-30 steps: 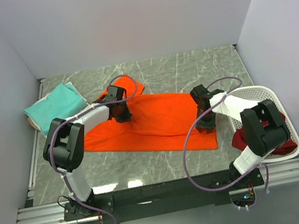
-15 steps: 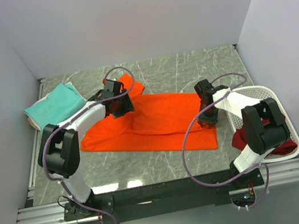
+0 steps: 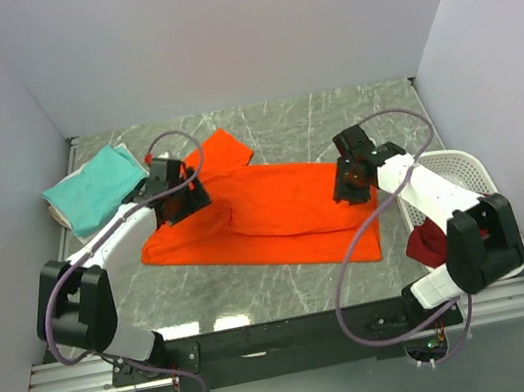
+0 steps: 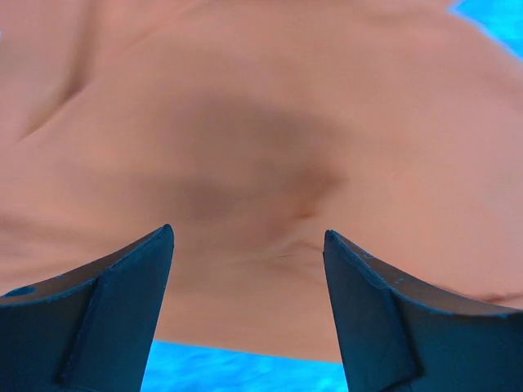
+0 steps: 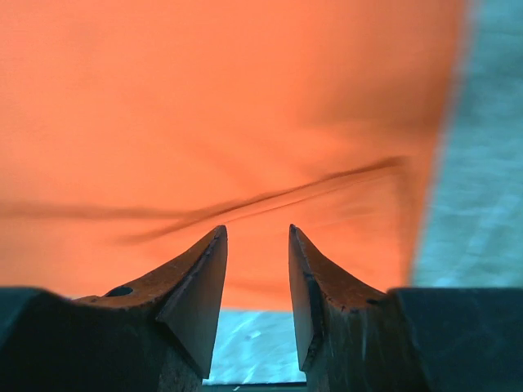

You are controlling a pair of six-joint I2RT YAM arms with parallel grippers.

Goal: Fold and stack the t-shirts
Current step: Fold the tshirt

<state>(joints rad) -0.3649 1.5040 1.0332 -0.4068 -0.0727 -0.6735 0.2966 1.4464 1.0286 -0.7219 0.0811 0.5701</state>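
Note:
A bright orange t-shirt [image 3: 275, 209] lies spread across the middle of the marble table, one sleeve pointing to the far side. My left gripper [image 3: 174, 203] hovers over its left part with jaws open and nothing between them; in the left wrist view the gripper [image 4: 249, 237] has only orange cloth [image 4: 261, 131] under it. Over the shirt's right edge my right gripper [image 3: 353, 180] is also open and empty, and the right wrist view shows the gripper [image 5: 257, 233] above creased orange cloth [image 5: 221, 106]. A folded teal t-shirt [image 3: 93, 185] lies at far left. A dark red t-shirt [image 3: 425, 243] hangs from the basket.
A white perforated basket [image 3: 469, 159] stands at the right edge of the table, beside the right arm. A cream layer [image 3: 60, 216] shows under the teal shirt. Grey walls close in the left, far and right sides.
My left gripper has opened, let go of the orange shirt and drawn back to the left. My right gripper has moved toward the far side along the shirt's right edge.

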